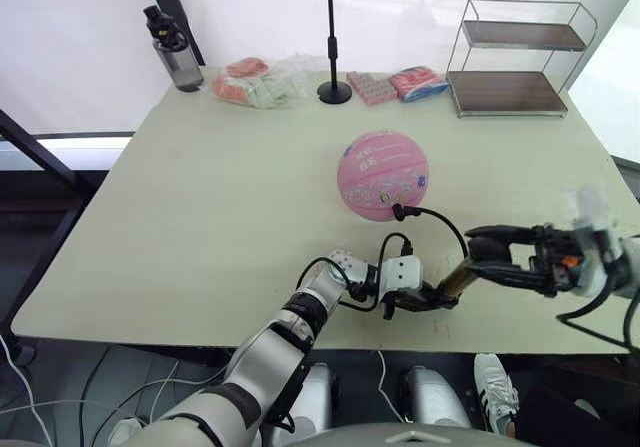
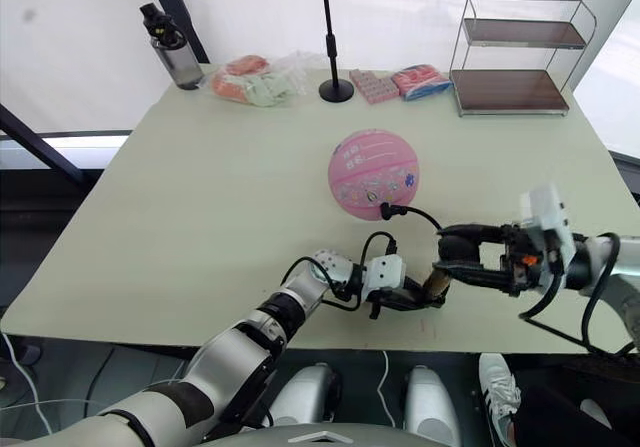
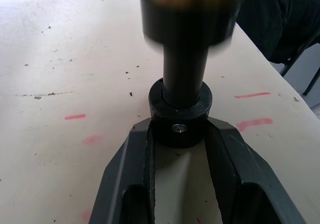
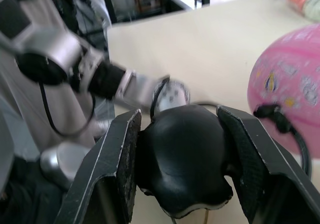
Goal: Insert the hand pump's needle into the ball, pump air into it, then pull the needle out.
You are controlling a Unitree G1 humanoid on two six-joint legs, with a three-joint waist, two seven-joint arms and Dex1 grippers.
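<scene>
Both pincers clamped on hand pump (image 1: 452, 285), lying crosswise, hose toward ball (image 1: 383, 175).

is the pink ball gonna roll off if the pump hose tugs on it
Probably a bit. The ball is round and sits free on the flat table, nothing bracing it, so it looks apt to roll. The thin hose curves slackly from its fitting, so it seems floppy and small pump moves may not tug much.

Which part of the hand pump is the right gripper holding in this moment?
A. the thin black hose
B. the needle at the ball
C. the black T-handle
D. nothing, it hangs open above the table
C: the right gripper is closed on the rounded black T-handle of the hand pump, while the hose runs free to the ball.
</scene>
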